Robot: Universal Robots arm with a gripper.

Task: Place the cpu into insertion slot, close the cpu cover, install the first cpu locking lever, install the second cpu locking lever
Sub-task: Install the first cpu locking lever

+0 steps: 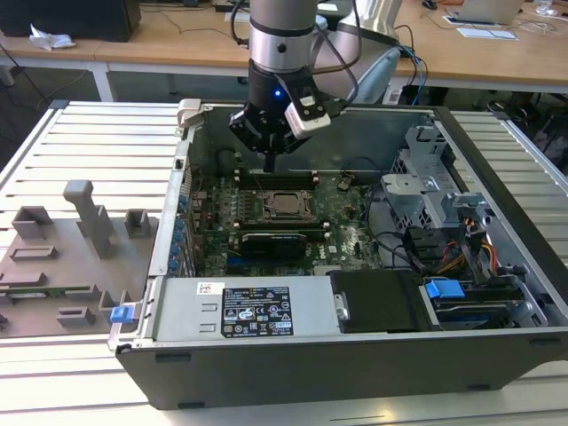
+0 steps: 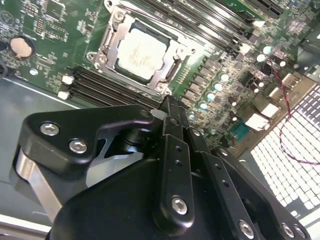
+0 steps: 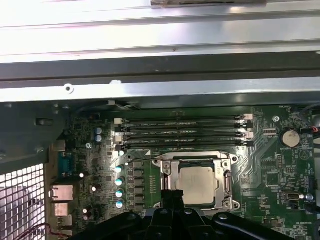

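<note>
A slatted aluminium desk [image 1: 98, 133] carries an open grey steel case [image 1: 337, 377], with wooden desks [image 1: 177, 40] behind it. Inside, on the green board [image 1: 355, 235], the cpu [image 1: 286, 203] lies flat in the slot [image 2: 171, 69] with its dull silver top facing up. It is square, so neither axis is the longer. Its edges run parallel with the black memory slots [image 1: 288, 177], whose length goes from 9 to 3 o'clock in the exterior view.

The cover [image 2: 106, 44], a thin steel frame with a square window, lies flat around the chip and has screw heads at its corners.

In the exterior view the pincer [image 1: 269, 166] hangs at 12 o'clock from the cpu, over the memory slots. Its black fingers are pressed together into one narrow tip and pinch nothing. In the second wrist view that tip sits just beside a corner of the cover; I cannot tell whether it touches.

At 6 o'clock from the cpu lies a long black card [image 1: 275, 241], and beyond it a labelled metal box [image 1: 257, 311]. At 3 o'clock stands a steel drive cage [image 1: 426, 177] with coloured cables [image 1: 453, 253]. Well apart at 9 o'clock, grey plastic holders [image 1: 89, 222] rest on the desk.
</note>
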